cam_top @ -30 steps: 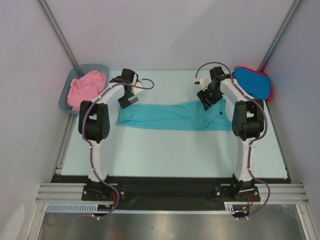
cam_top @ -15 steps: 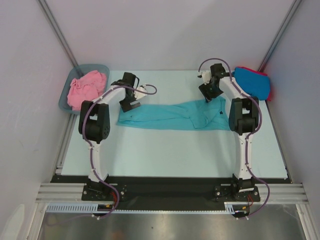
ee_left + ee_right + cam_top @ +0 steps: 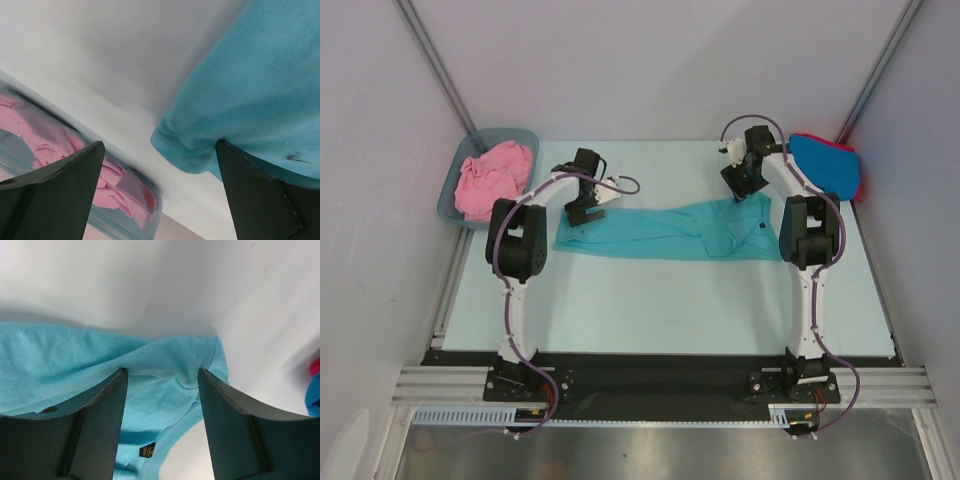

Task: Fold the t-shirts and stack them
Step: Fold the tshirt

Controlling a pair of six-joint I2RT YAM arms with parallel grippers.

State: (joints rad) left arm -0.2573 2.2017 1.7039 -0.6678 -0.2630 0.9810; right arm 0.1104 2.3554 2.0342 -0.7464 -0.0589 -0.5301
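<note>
The teal t-shirt (image 3: 665,230) lies as a long strip across the middle of the table. My left gripper (image 3: 582,208) is open at its far left corner; in the left wrist view (image 3: 160,145) the teal corner (image 3: 240,110) lies by the right finger. My right gripper (image 3: 740,187) is open at the shirt's far right edge; in the right wrist view (image 3: 162,372) both fingers straddle teal cloth (image 3: 160,390), above the collar tag. The pink t-shirt (image 3: 492,177) lies crumpled in the tub. The bright blue t-shirt (image 3: 825,165) lies folded on the red one (image 3: 857,175) at the back right.
The grey-blue plastic tub (image 3: 455,205) stands off the table's back left corner and shows in the left wrist view (image 3: 125,220). Grey walls close in the back and both sides. The table's near half (image 3: 660,310) is bare pale surface.
My left gripper has moved right and nearer, down onto the teal shirt's far left corner. My right gripper has moved back to the shirt's far right edge. The shirt has barely shifted.
</note>
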